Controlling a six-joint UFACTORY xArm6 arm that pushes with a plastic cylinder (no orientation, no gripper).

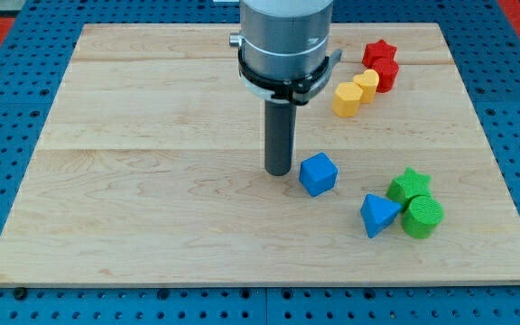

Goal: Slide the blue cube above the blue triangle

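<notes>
Grey metal cylinder body, black clamp ring with screw, straight dark rod below, my tip (279, 171) blunt.

On board (152, 181), near the middle: my tip (279, 171), just left of blue cube (318, 174), apart by a narrow gap.

Down and to the right of blue cube: blue triangle (379, 215), near but not touching.

Right of blue triangle, touching it: green cylinder (422, 218). Above both, touching green cylinder: green star (409, 185).

Towards the view's top right, well apart from that cluster: red star (379, 52), with red cylinder (385, 74) right below, touching. Left of and below red cylinder: two yellow blocks, upper yellow block (366, 87) against red cylinder, lower yellow block (347, 99) against its lower left.
</notes>
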